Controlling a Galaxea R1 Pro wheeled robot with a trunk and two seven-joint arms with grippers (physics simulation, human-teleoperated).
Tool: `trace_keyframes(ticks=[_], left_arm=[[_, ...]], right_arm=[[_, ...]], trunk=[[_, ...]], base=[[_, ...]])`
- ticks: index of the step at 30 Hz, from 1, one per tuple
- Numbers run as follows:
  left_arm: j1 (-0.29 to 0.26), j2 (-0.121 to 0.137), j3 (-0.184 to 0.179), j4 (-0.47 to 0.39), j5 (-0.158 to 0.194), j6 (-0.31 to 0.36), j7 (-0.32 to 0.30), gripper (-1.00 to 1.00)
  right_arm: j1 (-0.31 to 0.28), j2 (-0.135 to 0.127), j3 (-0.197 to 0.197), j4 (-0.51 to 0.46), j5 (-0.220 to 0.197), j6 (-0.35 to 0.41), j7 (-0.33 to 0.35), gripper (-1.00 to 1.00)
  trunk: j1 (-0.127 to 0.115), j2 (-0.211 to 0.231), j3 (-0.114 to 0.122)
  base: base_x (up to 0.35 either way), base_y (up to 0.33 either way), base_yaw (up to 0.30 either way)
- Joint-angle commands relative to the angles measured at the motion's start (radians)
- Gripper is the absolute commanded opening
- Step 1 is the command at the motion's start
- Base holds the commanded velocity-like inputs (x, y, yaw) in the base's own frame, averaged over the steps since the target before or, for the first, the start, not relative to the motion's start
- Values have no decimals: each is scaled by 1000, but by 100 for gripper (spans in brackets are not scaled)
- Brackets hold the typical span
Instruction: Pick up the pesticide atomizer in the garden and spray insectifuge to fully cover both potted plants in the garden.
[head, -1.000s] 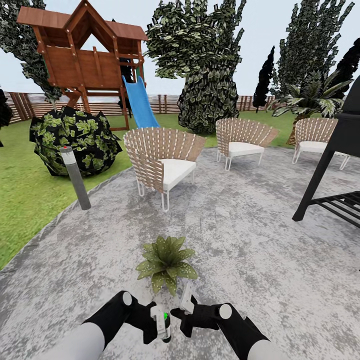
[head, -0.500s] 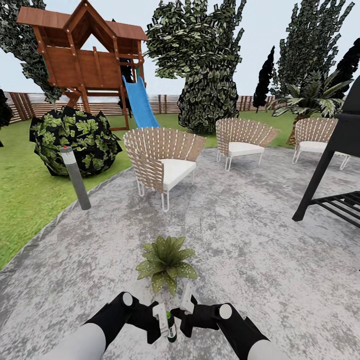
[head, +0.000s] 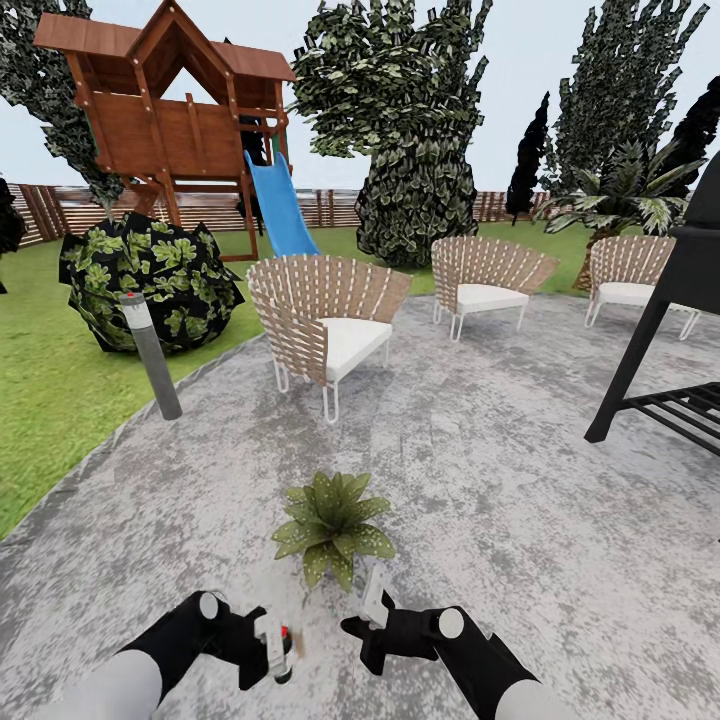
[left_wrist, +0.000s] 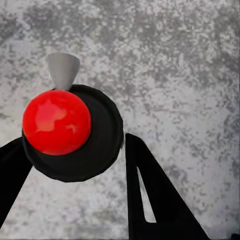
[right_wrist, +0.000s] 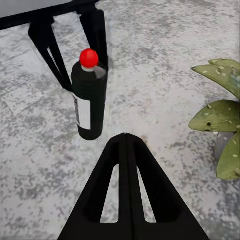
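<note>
So we're at the spraying step: the left gripper (head: 272, 648) has its fingers clamped on the sprayer bottle (right_wrist: 89, 100), held upright just above the patio (head: 520, 500) near the potted plant (head: 330, 525). The right gripper (head: 372, 600) looks pinched together, empty. Next I'd draw that sprayer back from this plant.

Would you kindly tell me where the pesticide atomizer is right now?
In the head view it sits low and left of centre, between the left end effector's fingers: the pesticide atomizer, just short of the potted plant.
</note>
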Motion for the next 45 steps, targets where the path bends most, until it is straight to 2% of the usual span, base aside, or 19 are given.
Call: trace_keyframes(ticks=[1,3,6,9,11,12,15,17,19,20,22,24,25,26,27,30,34,38,45], left_arm=[[1,23,-4,2,-4,-14,7,-100],[2,70,-4,30,-6,-15,7,-100],[4,117,-5,57,-6,-15,7,-100],[35,140,-4,64,-8,-15,8,-100],[47,152,-4,65,-28,-15,11,-100],[50,165,-2,66,-37,-14,15,-100],[52,183,11,69,-29,-10,72,-100],[52,177,19,95,6,-8,165,-100],[52,159,22,142,88,-11,263,-100],[52,148,23,163,156,-14,312,-100],[52,138,23,184,304,-24,394,-100],[63,136,23,210,495,-84,483,-100],[72,135,23,219,551,-109,517,-100],[85,134,22,227,626,-147,577,-100],[97,133,22,232,678,-176,628,-100],[151,129,22,237,801,-267,747,-100],[179,109,22,246,906,-310,791,-100],[182,93,22,287,922,-315,795,-100],[182,98,22,294,923,-316,795,-100]], right_arm=[[0,0,-1,-1,10,-5,0,-100],[0,-1,-1,-1,11,-5,0,-100],[0,-2,-1,0,11,-5,0,-100],[0,-4,-2,0,13,-5,0,-100],[0,-7,-3,0,12,-5,0,-100],[0,-9,-3,1,12,-6,-1,100],[0,-13,-14,-3,10,-6,-13,100],[0,-41,-23,-2,6,-8,-87,100],[2,-62,-71,15,4,-8,-232,100],[4,-67,-115,46,4,-8,-315,100],[6,-74,-219,134,4,-12,-474,100],[8,-80,-301,220,3,-33,-691,100],[10,-81,-313,239,1,-55,-765,100],[23,-80,-324,262,1,-122,-872,100],[41,-80,-329,280,1,-200,-955,100],[89,-80,-335,306,0,-358,-1091,100],[107,-79,-336,310,6,-378,-1105,100],[112,-84,-335,374,8,-376,-1105,100],[176,-86,-335,422,7,-374,-1103,100]], trunk=[[0,0,-1],[0,0,-1],[0,0,-1],[0,0,-1],[0,0,-1],[0,0,-1],[0,0,-1],[0,0,-1],[0,0,-1],[0,0,-1],[0,0,-1],[0,0,-1],[0,0,-1],[0,0,-1],[0,0,-1],[0,0,-1],[0,0,-1],[0,0,-1],[0,0,-1]], base=[[0,0,0],[0,0,0],[0,0,0],[0,0,0],[0,0,0],[0,0,0],[0,0,0],[0,0,0],[0,0,0],[0,0,0],[0,0,0],[0,0,0],[0,0,0],[0,0,0],[0,0,0],[0,0,0],[0,0,0],[0,0,0],[0,0,0]])
